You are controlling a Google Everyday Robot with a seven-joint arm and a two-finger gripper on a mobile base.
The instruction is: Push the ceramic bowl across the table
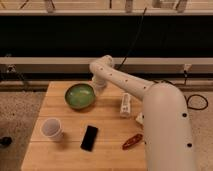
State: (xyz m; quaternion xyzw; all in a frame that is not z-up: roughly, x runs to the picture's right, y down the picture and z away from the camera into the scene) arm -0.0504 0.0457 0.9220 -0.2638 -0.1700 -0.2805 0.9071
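The green ceramic bowl [79,95] sits on the light wooden table [60,155], in its far left part. My white arm reaches in from the right and bends down at the table's far side. My gripper [98,86] hangs just right of the bowl's far right rim, close to it or touching it; I cannot tell which.
A white paper cup [52,129] stands at the left front. A black phone [89,138] lies in the middle front. A reddish packet [132,141] lies right of it. A white bottle [125,104] stands right of the bowl. A rail and dark wall run behind the table.
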